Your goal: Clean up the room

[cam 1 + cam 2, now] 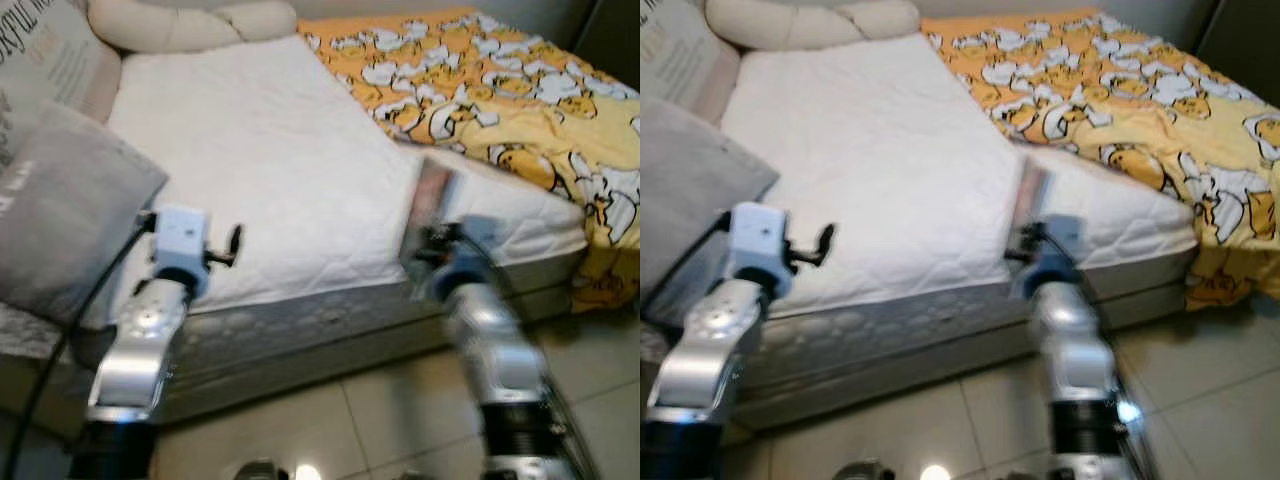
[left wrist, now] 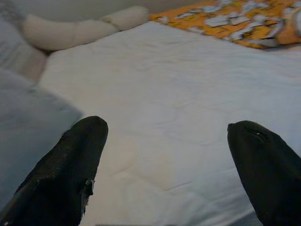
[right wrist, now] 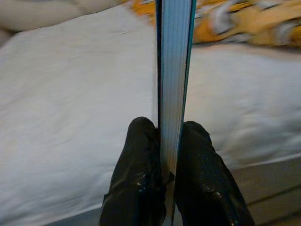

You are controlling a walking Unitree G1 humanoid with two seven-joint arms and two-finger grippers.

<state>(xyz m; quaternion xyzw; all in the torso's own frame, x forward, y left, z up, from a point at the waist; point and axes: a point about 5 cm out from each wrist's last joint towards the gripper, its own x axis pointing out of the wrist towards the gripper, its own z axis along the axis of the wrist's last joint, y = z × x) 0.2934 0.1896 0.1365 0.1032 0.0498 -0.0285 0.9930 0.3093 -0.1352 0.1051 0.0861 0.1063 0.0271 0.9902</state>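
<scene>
My right gripper is shut on a thin book, held upright on edge so its page edges face the wrist camera. From the head the book appears blurred above the right wrist, over the front edge of the bed's white mattress. My left gripper is open with nothing between its black fingers; it hovers over the left front part of the mattress. The left wrist sits beside a grey pillow.
A yellow patterned blanket covers the right side of the bed and hangs to the floor. A long cream bolster lies at the head. A printed cushion leans at the back left. Tiled floor lies before the bed.
</scene>
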